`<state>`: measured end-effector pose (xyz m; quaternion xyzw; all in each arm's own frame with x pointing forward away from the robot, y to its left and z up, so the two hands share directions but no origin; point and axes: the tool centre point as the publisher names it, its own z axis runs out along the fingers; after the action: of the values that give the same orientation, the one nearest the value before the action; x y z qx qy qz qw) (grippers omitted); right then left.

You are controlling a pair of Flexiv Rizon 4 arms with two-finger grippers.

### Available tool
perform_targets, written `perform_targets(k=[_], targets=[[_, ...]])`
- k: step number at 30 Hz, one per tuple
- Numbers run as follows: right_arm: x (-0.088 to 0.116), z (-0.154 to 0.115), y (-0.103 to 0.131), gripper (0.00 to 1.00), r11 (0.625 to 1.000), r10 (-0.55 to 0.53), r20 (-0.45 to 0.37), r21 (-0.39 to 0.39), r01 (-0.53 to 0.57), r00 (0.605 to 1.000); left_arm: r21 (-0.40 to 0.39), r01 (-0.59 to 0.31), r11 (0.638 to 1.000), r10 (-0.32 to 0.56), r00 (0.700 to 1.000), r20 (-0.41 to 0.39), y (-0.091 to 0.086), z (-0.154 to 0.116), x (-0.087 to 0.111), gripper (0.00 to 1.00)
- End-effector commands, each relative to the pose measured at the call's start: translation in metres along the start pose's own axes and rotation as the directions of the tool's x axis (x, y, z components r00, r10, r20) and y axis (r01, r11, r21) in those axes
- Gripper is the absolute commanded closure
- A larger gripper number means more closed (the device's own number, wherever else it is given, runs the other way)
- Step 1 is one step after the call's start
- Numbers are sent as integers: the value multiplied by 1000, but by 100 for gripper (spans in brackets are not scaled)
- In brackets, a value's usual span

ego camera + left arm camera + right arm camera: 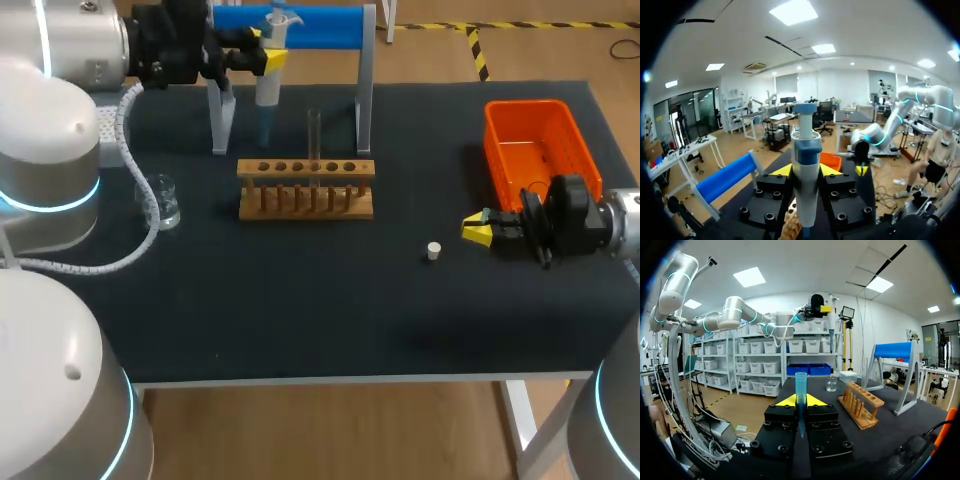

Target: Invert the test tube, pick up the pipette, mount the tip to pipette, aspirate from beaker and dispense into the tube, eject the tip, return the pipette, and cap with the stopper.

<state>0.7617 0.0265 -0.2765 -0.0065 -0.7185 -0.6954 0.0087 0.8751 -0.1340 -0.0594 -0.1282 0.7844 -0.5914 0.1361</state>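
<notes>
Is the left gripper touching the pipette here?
Touching. The left wrist view shows the pipette clamped between both fingers of the left gripper, one pressed against it on either side.

There is one pipette [268, 70], one test tube [314, 140], one wooden rack [306, 190], one beaker [165, 200] and one stopper [433, 251]. Also one orange bin [528, 105], one blue-barred stand [320, 27] and one pipette tip [800, 385].

no readable text, labels, numbers

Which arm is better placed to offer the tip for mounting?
Right: the right gripper is shut on the blue tip; the left gripper is occupied, shut on the pipette.
</notes>
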Motion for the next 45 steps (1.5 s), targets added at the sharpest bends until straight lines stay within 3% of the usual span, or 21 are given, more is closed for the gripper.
perform_targets(k=[1,9,18,34,45], targets=[[1,0,0,100,1000,-1,1,0,1,1000,-19,7,1000,-7,1000,-28,-10,2,19,100],[1,0,0,100,1000,-1,1,0,1,1000,9,31,999,-30,990,-135,-18,32,57,100],[1,0,0,100,1000,-1,1,0,1,1000,70,7,998,8,979,-204,-42,45,82,100],[1,0,0,100,1000,-1,1,0,1,1000,107,60,992,-29,964,-266,-48,47,91,100],[1,0,0,100,1000,-1,1,0,1,1000,118,52,992,-16,957,-289,-67,47,90,100]])
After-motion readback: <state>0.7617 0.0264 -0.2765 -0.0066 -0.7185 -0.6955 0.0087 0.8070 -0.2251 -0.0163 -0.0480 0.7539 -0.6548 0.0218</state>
